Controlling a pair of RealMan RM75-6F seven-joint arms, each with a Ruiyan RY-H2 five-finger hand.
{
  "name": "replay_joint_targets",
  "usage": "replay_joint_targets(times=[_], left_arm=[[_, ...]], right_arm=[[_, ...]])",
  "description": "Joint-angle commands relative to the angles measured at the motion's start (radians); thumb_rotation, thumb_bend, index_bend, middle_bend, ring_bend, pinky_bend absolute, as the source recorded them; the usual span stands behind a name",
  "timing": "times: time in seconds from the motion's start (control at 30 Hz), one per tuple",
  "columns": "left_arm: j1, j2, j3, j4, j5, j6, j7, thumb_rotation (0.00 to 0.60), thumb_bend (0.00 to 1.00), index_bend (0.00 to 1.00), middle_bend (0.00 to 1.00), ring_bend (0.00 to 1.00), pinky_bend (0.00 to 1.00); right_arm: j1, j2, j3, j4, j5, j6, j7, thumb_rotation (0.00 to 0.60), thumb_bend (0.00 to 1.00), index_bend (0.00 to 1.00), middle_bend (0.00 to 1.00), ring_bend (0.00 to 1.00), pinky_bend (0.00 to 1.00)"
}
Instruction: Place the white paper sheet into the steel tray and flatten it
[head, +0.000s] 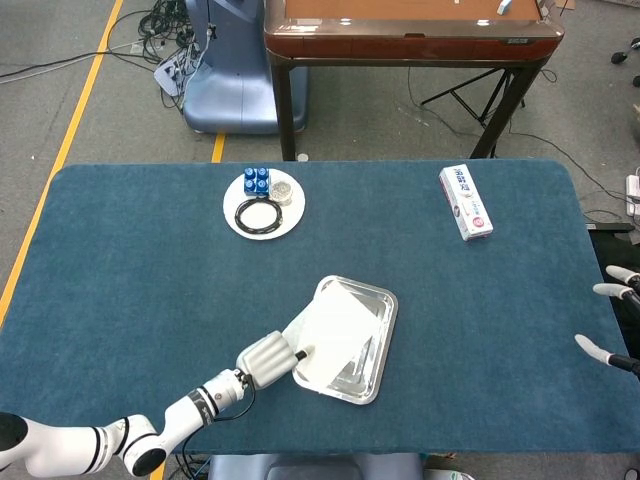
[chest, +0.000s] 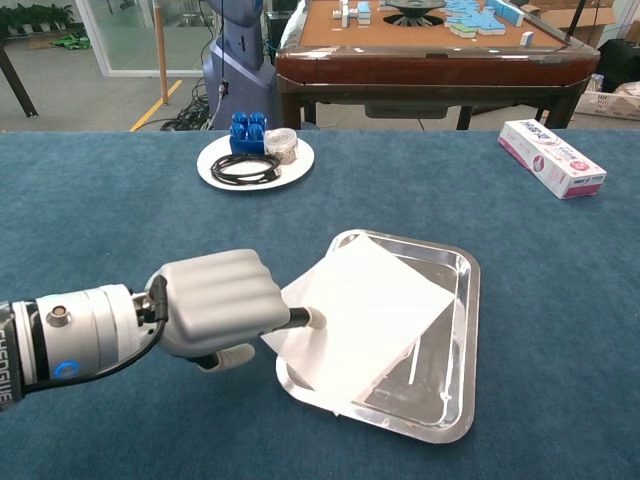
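The white paper sheet (chest: 370, 305) (head: 335, 328) lies skewed in the steel tray (chest: 471, 300) (head: 388, 330), and its left part laps over the tray's left rim. My left hand (chest: 213, 303) (head: 265, 360) is just left of the tray with its fingers curled in. One outstretched fingertip (chest: 315, 320) presses on the paper's left part. It grips nothing. My right hand (head: 610, 320) hangs past the table's right edge in the head view, fingers apart and holding nothing.
A white plate (chest: 212, 160) (head: 234, 205) with a black cable coil, blue blocks and a small jar stands at the back left. A pink-and-white box (chest: 552, 158) (head: 466, 202) lies at the back right. A brown table stands beyond the blue tabletop.
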Motion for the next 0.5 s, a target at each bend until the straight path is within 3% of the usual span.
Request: replay_joint_targets(times=[0.03,0.5], left_arm=[[0.000,0.000,0.006,-0.005,-0.009,0.000,0.011,0.600,0.44,0.17,0.97,0.89,1.00],[-0.007,-0.019,0.040,-0.030,-0.008,0.004,0.039,0.600,0.44,0.18,0.97,0.89,1.00]], right_arm=[[0.001,0.000,0.000,0.001,0.001,-0.002,0.001,0.600,0.00,0.35,0.23,0.14,0.07],[-0.002,0.003,0.003,0.003,0.003,0.001,0.015,0.600,0.00,0.35,0.23,0.14,0.07]])
